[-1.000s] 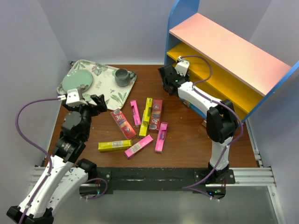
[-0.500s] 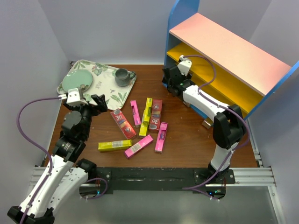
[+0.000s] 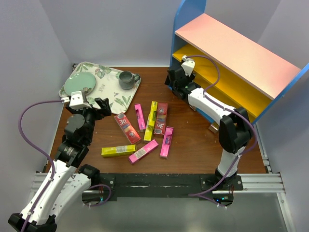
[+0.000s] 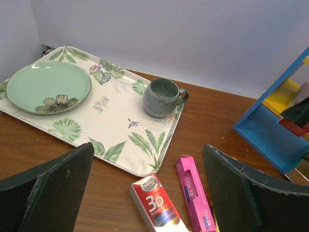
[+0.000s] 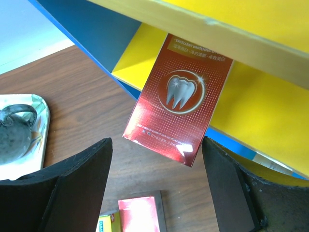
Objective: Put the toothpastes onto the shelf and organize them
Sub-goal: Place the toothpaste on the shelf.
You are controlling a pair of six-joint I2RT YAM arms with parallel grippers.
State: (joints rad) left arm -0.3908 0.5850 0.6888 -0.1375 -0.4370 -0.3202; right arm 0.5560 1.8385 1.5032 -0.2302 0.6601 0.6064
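- You had 1 dark red carton (image 5: pixel 179 111) on the shelf (image 3: pixel 231 53). It lay flat on a lower yellow board at the left end, near the blue side panel.
- It was not fully in. Its near end overhung the board's front edge and it sat skewed to that edge, so it probably needed pushing in and squaring.
- Your right gripper (image 5: pixel 157 142) stood in front of that carton, open wider than the carton, with a finger off to each side. It touched nothing and held nothing.
- Your left gripper (image 4: pixel 147 150) was wide open and empty, hovering over the tabletop (image 3: pixel 193 145) by the near edge of the tray (image 3: pixel 111 94).
- 7 toothpastes (image 3: pixel 151 121) lay on the tabletop in a loose cluster between the arms: 3 pink, 2 yellow, 2 red. 4 lay roughly side by side, and 3 lay nearer the bases at odd angles.
- I could not tell whether more cartons sat in the shelf's lower tiers, because the top board hid most of them.
- The task looked early: most of the placing and all of the tidying remained.
- The shelved carton was a slim, glossy box, dark red with a dotted pattern, a white tooth in a ring and fine print. Its edges were crisp and undented.
- The tabletop ones shared that slim shape. The one nearest your left gripper was red and read "3D", with a pink one just beside it.
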